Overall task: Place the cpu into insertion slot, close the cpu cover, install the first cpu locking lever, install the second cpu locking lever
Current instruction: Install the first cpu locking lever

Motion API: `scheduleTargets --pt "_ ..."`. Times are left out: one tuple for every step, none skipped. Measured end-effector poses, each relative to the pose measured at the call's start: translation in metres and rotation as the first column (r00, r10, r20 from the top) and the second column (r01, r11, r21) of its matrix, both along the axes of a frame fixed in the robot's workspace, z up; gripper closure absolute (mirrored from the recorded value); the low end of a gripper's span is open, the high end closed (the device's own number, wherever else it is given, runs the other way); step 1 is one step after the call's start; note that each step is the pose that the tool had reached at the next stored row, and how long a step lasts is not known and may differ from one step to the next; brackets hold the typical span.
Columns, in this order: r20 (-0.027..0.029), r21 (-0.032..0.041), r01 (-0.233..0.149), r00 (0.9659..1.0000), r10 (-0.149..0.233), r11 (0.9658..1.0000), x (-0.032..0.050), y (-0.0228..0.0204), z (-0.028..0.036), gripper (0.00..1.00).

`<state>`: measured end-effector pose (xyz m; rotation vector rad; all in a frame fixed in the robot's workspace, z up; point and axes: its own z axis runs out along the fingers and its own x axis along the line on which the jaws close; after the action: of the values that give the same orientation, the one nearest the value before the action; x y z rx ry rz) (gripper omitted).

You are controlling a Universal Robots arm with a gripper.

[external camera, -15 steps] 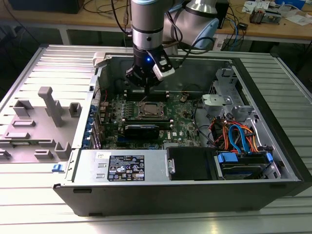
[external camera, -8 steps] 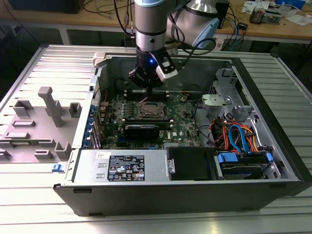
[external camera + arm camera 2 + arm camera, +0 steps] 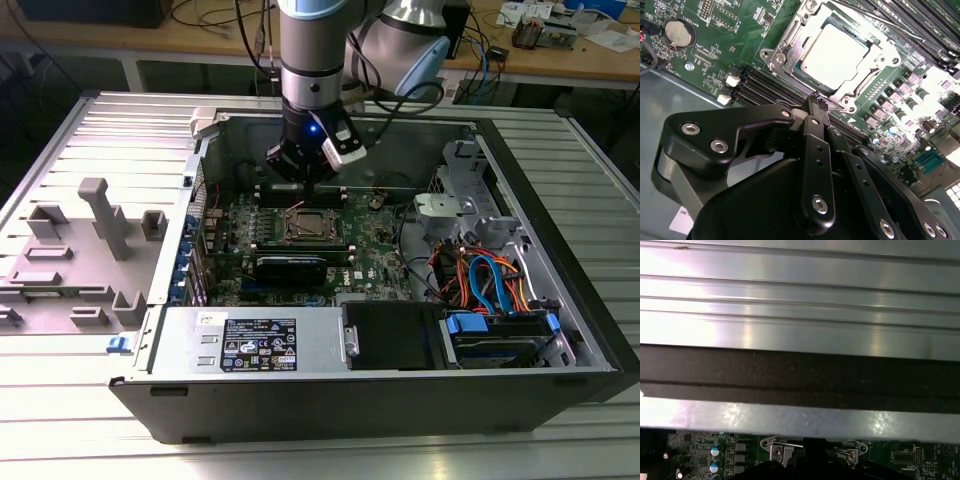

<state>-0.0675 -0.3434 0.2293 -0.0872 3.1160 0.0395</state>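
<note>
gripper over the seated cpu inside the open computer case

in the exterior view the gripper (image 3: pixel 306 168) hangs just above the insertion slot (image 3: pixel 308 226), which sits at its 6 o'clock on the green motherboard (image 3: pixel 378 245). in the second wrist view its fingers (image 3: pixel 815 135) are drawn together with nothing between them, tips near the socket's edge. the cpu (image 3: pixel 835 55) lies in the slot, and the cpu cover (image 3: pixel 790 50) lies flat around it. the computer case (image 3: pixel 400 385) rests on the ribbed tabletop (image 3: pixel 60 140).

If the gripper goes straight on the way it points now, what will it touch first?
Most likely the edge of the cpu cover, the silver frame around the cpu; the gripper points there, though depth is unclear.
</note>
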Motion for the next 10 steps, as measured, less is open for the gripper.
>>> scheduleTargets --pt "0.0000 0.0000 0.000 1.0000 0.000 1.0000 0.0000 0.0000 -0.0005 0.89" --pt "0.0000 0.0002 0.000 1.0000 0.000 1.0000 -0.0001 0.0000 -0.0005 0.89" --pt "0.0026 0.0018 0.000 1.0000 0.000 1.0000 -0.0028 0.0000 -0.0006 0.89" --pt "0.0039 0.0027 0.000 1.0000 0.000 1.0000 -0.0045 0.0000 -0.0005 0.89" --pt "0.0052 0.0037 0.000 1.0000 0.000 1.0000 -0.0058 0.0000 -0.0006 0.89" --pt "0.0066 0.0039 -0.001 1.0000 0.001 1.0000 -0.0067 0.0001 -0.0006 0.89" --pt "0.0080 0.0039 -0.002 1.0000 0.002 1.0000 -0.0071 0.0003 -0.0006 0.89" --pt "0.0124 0.0041 -0.004 0.9999 0.004 1.0000 -0.0080 0.0005 -0.0006 0.89" --pt "0.0139 0.0041 -0.004 0.9999 0.004 1.0000 -0.0080 0.0005 -0.0006 0.89" --pt "0.0139 0.0041 -0.004 0.9999 0.004 1.0000 -0.0081 0.0004 -0.0005 0.89"
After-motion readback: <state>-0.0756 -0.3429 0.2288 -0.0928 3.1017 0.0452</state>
